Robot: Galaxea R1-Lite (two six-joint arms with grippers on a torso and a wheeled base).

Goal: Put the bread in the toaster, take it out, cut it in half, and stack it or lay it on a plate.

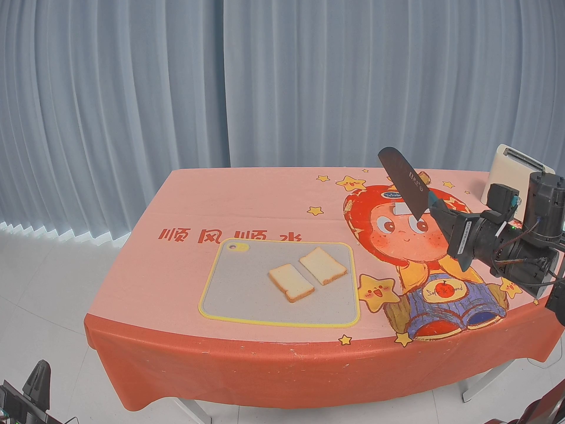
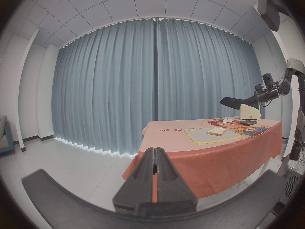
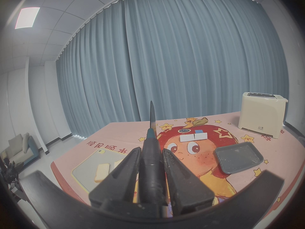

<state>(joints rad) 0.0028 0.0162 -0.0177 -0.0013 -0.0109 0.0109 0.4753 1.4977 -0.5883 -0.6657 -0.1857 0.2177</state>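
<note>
Two bread halves (image 1: 291, 281) (image 1: 322, 265) lie side by side on the grey, yellow-rimmed cutting board (image 1: 247, 290). My right gripper (image 1: 445, 212) is raised over the table's right part, shut on the handle of a black-bladed knife (image 1: 406, 182) whose blade points up and to the left. In the right wrist view the gripper (image 3: 152, 151) clamps the knife (image 3: 152, 118), with the bread (image 3: 102, 172) farther off. My left gripper (image 2: 154, 150) is shut and holds nothing, low and well off the table's left side. The cream toaster (image 1: 515, 169) stands at the far right.
A dark grey tray (image 3: 238, 156) lies on the tablecloth between the toaster (image 3: 262, 113) and the cutting board (image 3: 84, 172). Small white and blue blocks (image 3: 193, 137) sit near the table's middle. A curtain hangs behind the table.
</note>
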